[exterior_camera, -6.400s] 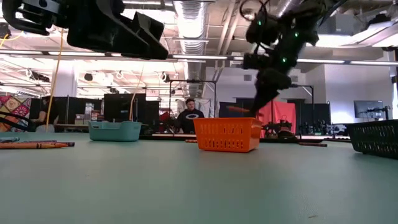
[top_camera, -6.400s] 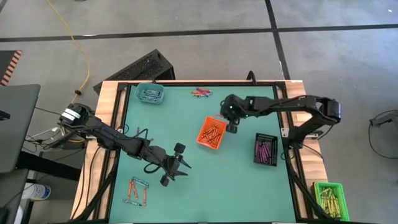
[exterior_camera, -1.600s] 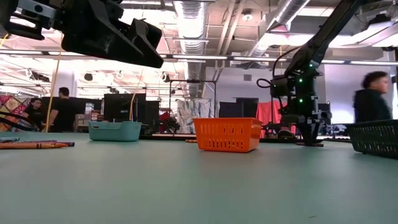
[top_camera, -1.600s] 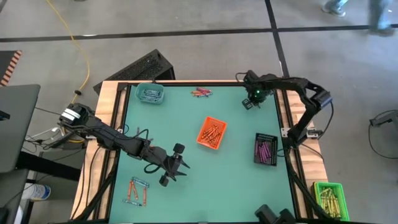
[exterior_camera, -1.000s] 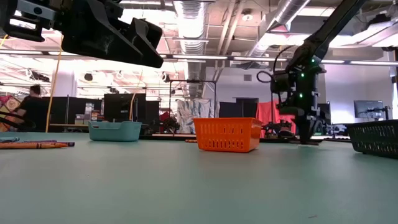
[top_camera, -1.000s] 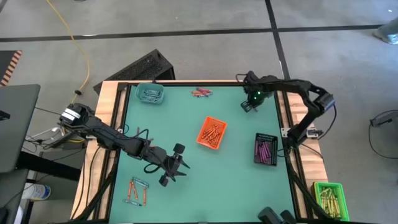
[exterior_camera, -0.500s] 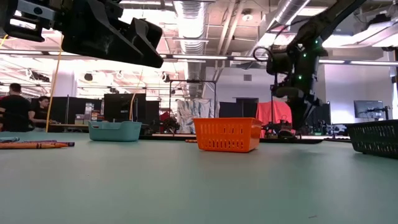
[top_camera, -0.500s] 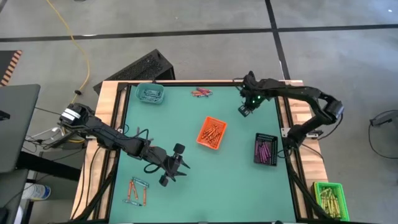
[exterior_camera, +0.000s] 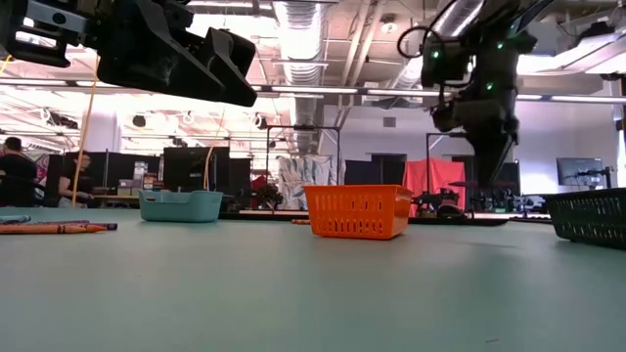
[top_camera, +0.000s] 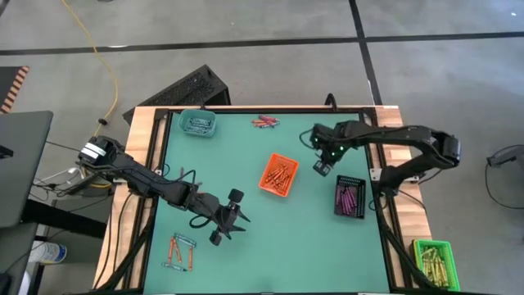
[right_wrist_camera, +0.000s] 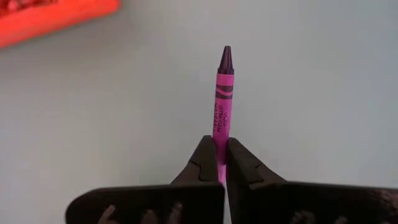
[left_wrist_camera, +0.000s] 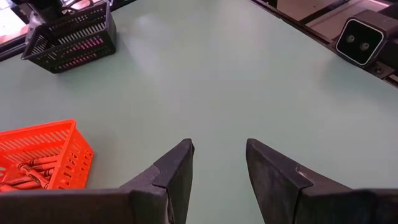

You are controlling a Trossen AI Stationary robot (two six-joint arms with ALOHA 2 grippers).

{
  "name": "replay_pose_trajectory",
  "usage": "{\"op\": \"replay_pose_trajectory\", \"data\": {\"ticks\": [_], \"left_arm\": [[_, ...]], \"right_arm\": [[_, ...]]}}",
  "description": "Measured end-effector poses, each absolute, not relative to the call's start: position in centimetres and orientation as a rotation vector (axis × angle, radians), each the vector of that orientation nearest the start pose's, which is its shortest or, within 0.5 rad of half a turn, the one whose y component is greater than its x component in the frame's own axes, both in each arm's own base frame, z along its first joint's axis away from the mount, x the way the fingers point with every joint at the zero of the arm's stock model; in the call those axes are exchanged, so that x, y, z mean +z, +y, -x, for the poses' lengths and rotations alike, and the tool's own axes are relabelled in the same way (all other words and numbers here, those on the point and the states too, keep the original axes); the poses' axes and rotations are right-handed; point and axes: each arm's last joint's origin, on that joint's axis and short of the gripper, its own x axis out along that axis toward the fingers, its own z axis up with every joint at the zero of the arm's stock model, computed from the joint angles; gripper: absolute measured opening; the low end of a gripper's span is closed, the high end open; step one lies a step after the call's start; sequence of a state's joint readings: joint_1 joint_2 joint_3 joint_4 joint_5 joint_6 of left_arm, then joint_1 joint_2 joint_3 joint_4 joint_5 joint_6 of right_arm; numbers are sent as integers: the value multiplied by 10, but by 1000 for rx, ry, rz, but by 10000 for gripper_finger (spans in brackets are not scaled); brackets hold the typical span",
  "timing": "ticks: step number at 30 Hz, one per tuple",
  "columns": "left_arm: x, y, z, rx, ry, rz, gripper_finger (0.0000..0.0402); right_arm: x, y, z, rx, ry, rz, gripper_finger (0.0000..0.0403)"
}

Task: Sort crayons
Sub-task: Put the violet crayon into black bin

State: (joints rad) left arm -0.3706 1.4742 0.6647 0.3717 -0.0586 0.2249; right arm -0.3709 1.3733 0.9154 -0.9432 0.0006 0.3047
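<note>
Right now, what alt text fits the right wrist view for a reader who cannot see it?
The right gripper pinches a purple-pink crayon between its two dark fingers, tip pointing away, above the pale green table. An orange tray's edge shows at one corner.

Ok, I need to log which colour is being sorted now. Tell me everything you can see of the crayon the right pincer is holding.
The crayon is a slim purple-pink stick in a paper wrapper with dark print and dark wavy bands near its darker, pointed tip. The right pincer is shut on its lower part, so its far end is hidden; the tip points straight out past the fingers. It hangs above the green table, touching nothing else, between the orange tray and the black tray.
</note>
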Motion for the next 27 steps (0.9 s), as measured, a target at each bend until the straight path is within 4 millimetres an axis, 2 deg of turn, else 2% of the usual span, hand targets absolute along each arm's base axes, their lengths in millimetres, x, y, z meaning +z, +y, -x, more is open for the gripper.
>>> {"op": "replay_pose_trajectory", "data": {"ticks": [10,18,27], "left_arm": [[189,-105,-275,-358,391,-331,139],[189,-105,-275,-366,384,-367,139],[190,-105,-275,-371,377,-387,139]], "right_arm": [[223,-30,-209,-566,1388,-480,9],[227,20,-190,-719,1441,-480,9],[228,73,-168,-874,1367,-526,9]]}}
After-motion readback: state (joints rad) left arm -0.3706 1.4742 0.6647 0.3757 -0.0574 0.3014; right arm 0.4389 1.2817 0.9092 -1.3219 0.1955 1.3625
